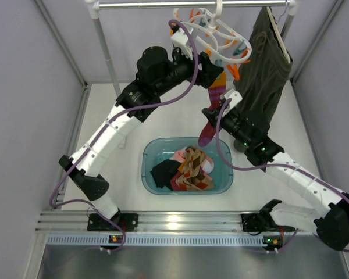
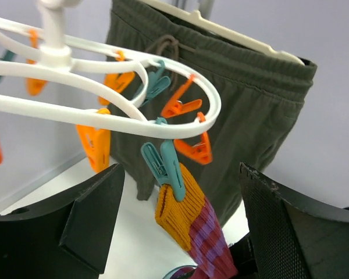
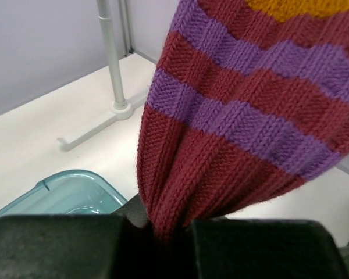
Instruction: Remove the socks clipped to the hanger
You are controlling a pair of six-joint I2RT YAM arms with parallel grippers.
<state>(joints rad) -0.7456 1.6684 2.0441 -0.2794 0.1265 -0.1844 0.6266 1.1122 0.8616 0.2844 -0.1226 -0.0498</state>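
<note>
The white ring hanger (image 1: 205, 24) hangs from the top rail, with orange and teal clips; it also shows in the left wrist view (image 2: 110, 119). One sock (image 1: 217, 93), dark red and purple striped with an orange cuff, hangs from a teal clip (image 2: 166, 165) by its cuff (image 2: 183, 212). My left gripper (image 1: 214, 68) is open, its jaws on either side of the clip and cuff (image 2: 180, 192), not touching them. My right gripper (image 1: 212, 114) is shut on the sock's lower part (image 3: 221, 133), the fabric bunched between the jaws (image 3: 168, 226).
A teal basin (image 1: 148, 170) below holds an argyle sock (image 1: 195, 168), a black sock (image 1: 164, 173) and a pink one (image 1: 180, 156); its rim shows in the right wrist view (image 3: 64, 186). A dark olive garment (image 1: 266, 64) hangs right of the hanger. The rack's pole (image 1: 107, 52) stands behind.
</note>
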